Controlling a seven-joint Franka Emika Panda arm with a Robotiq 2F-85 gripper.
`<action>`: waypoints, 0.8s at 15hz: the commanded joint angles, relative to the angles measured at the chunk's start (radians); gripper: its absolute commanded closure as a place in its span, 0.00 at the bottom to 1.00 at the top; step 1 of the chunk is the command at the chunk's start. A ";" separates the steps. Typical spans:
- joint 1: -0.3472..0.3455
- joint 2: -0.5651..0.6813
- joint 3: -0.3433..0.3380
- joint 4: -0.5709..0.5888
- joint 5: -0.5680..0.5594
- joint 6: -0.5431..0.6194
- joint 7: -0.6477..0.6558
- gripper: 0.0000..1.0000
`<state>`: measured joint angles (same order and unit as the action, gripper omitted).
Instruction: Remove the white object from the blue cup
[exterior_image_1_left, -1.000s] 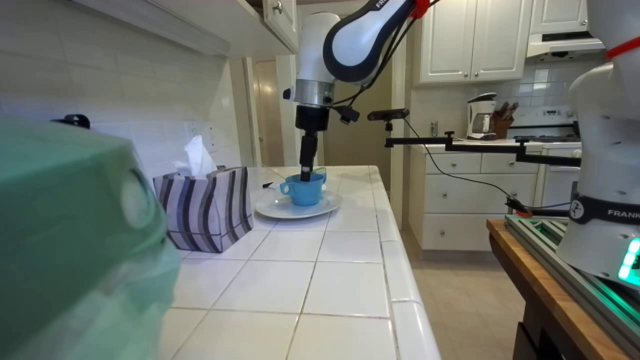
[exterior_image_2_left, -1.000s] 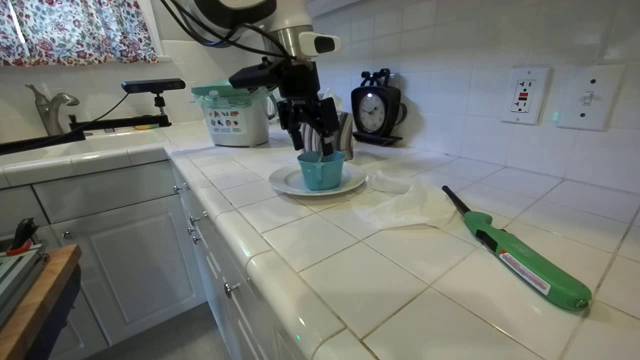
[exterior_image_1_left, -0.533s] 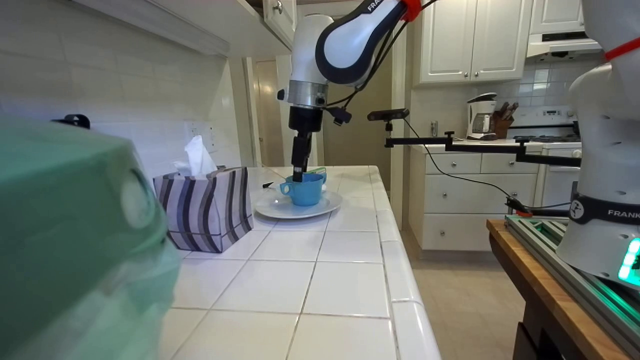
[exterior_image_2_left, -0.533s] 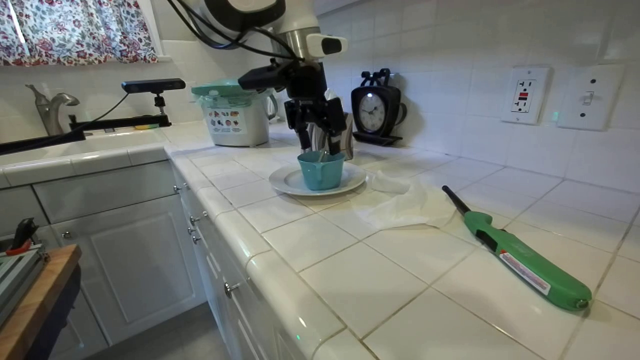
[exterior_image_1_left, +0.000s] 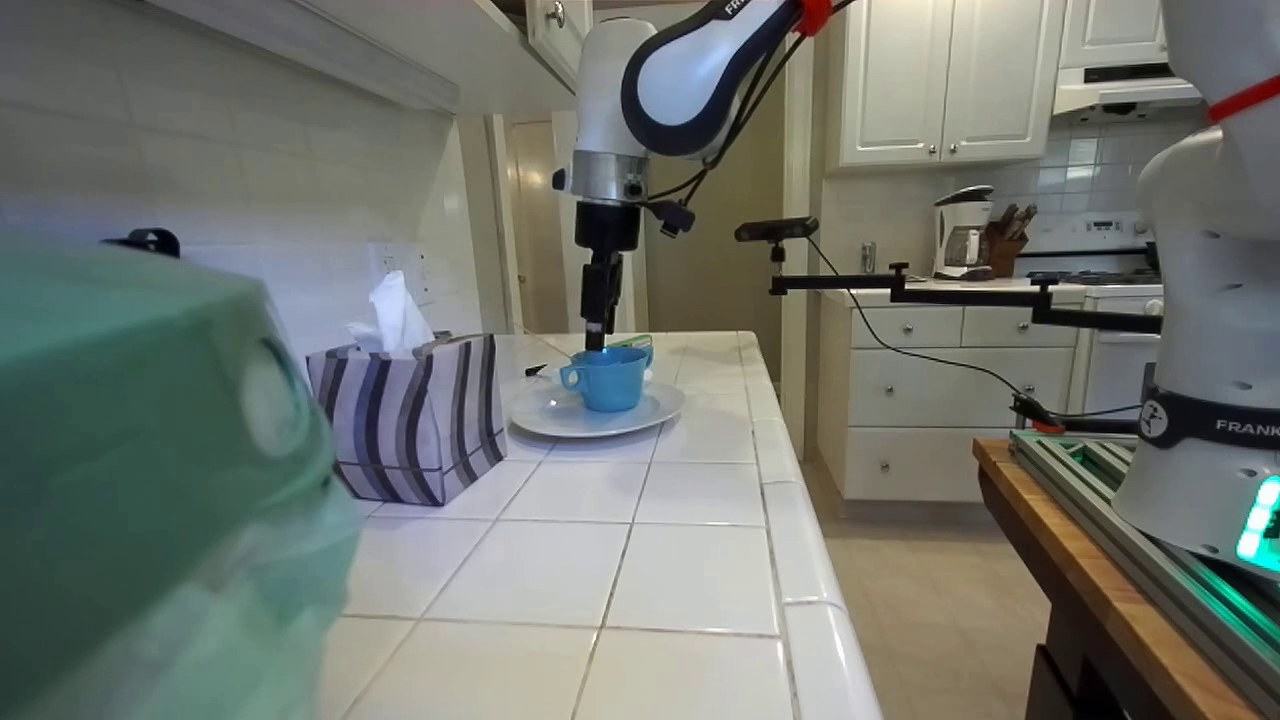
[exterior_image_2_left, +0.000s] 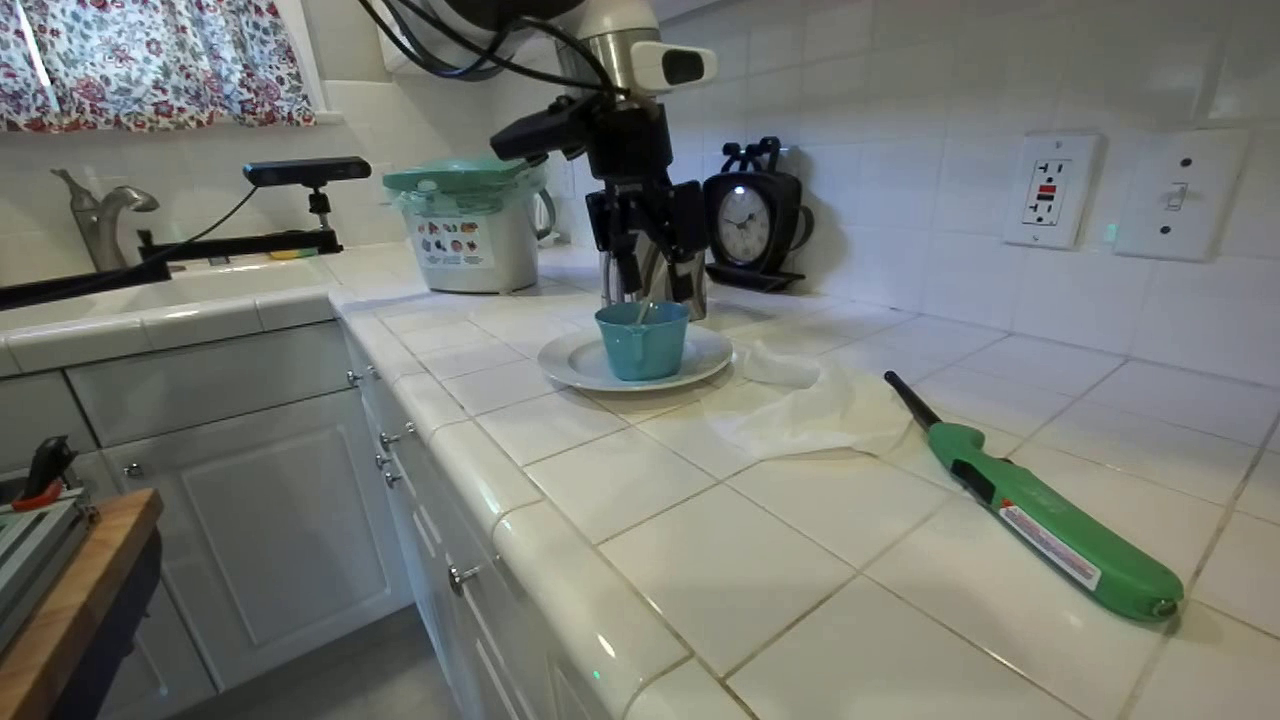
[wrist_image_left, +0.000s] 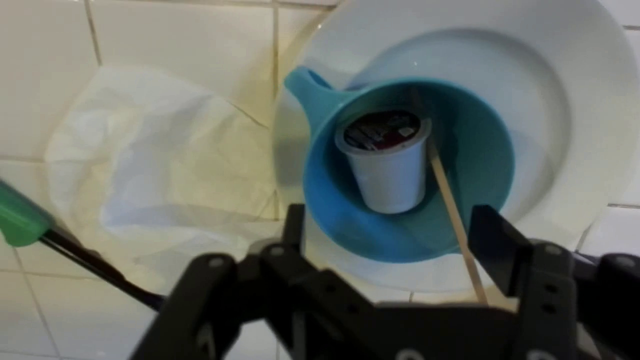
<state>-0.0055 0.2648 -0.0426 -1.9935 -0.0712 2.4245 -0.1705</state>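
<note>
Gripper (wrist_image_left: 388, 218) sits higher vs. earlier, jaws spread; white pod (wrist_image_left: 390, 175) (w/ dark top) in blue cup (wrist_image_left: 482, 170), left of stick (wrist_image_left: 450, 202), wrist cam.

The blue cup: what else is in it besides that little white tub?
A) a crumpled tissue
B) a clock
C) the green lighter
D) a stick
D: the wrist view shows a stick slanting out of the cup, beside the white tub.
</note>
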 joint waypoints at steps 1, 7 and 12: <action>-0.007 0.014 -0.003 0.048 -0.033 -0.067 0.030 0.46; -0.006 0.013 0.000 0.063 -0.039 -0.133 0.029 0.36; -0.006 0.030 0.005 0.071 -0.040 -0.168 0.022 0.41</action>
<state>-0.0081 0.2731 -0.0460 -1.9551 -0.0881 2.2954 -0.1596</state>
